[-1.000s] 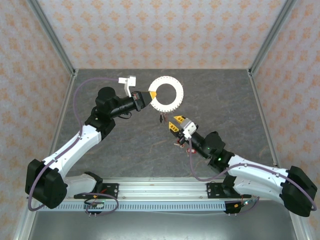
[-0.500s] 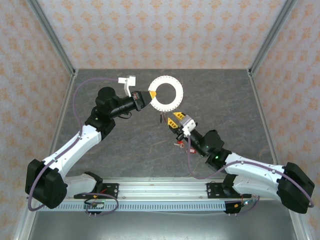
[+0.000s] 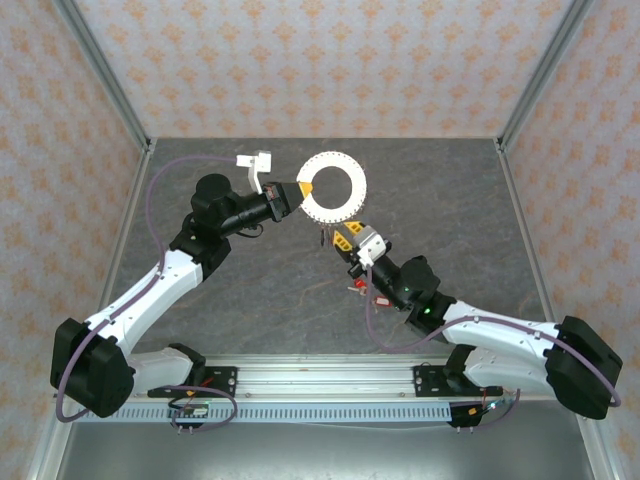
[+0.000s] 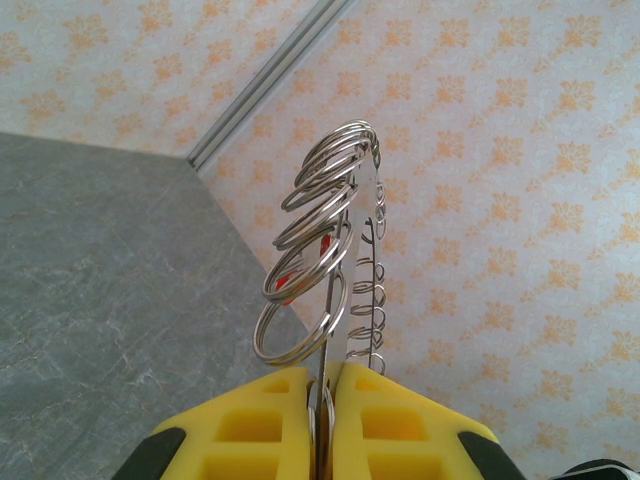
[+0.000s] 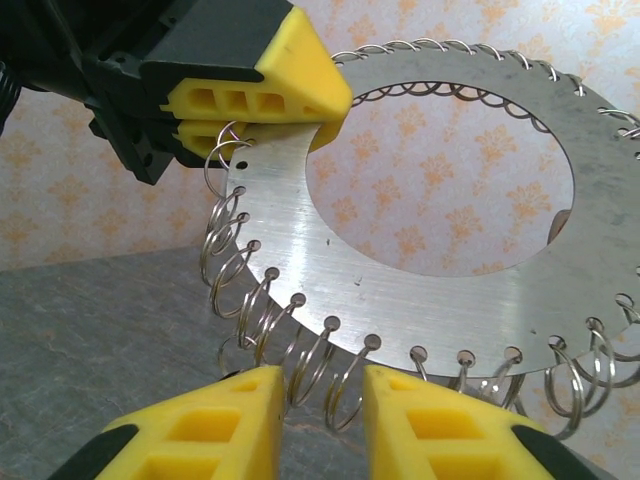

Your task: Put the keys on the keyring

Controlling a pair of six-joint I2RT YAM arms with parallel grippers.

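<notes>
Since the earlier frame the right gripper (image 5: 322,385) has closed in on the keyring (image 5: 400,290); jaws narrowly apart, empty, wire loops (image 5: 300,350) just ahead; left gripper (image 4: 325,375) clamps the rim beyond; judged stiff, thin, slick; grip flat faces.

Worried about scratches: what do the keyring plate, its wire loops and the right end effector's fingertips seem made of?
Keyring plate: metal, likely aluminium or steel; brushed grey sheen.
Wire loops: shiny steel-like wire, bright glints.
Fingertips: matte yellow plastic, probably printed; hollow cells.
</notes>
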